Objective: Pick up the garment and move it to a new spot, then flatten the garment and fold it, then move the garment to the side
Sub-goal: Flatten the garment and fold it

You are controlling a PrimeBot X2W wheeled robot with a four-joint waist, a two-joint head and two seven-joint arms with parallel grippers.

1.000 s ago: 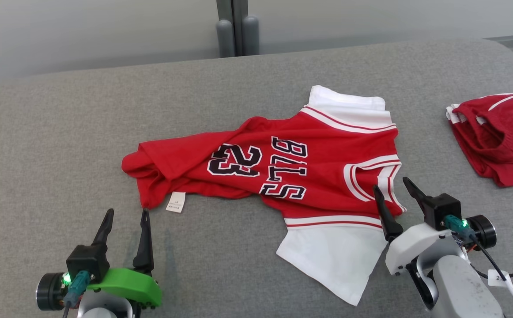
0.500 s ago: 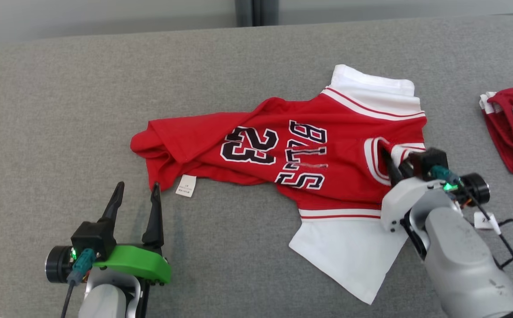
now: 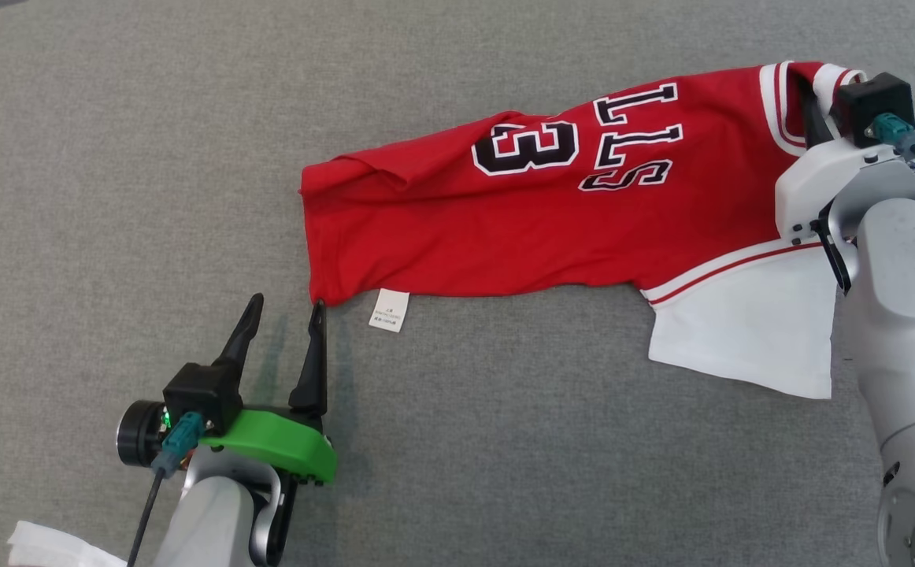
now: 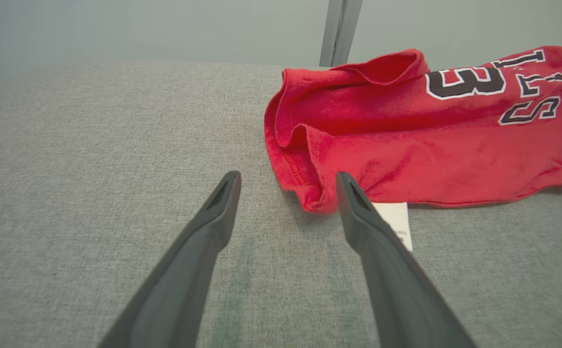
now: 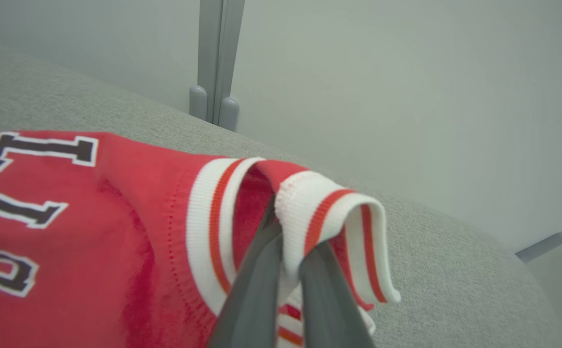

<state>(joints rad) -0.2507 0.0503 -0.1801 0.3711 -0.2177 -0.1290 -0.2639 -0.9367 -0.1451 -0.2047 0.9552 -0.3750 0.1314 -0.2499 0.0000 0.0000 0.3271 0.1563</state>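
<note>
The garment (image 3: 552, 213) is a red jersey with black lettering, white trim and white sleeves, stretched across the grey cushion. My right gripper (image 3: 820, 98) is shut on its white-and-red ribbed collar (image 5: 319, 208) at the upper right, holding that end raised. The collar folds over the two dark fingers (image 5: 257, 285) in the right wrist view. My left gripper (image 3: 284, 311) stands open at the lower left, its right fingertip (image 4: 346, 186) just short of the jersey's hem corner (image 4: 315, 203). A white care label (image 3: 389, 309) hangs from that hem.
The grey fabric surface (image 3: 150, 157) runs wide to the left and toward me. A grey post (image 5: 213, 58) and pale wall stand beyond its far edge. A white tag on my left arm's cable shows at the bottom left corner.
My right gripper shut on the collar and pulled the jersey up and right, drawing it out long. The head camera tilted down, so the second red garment left view.
</note>
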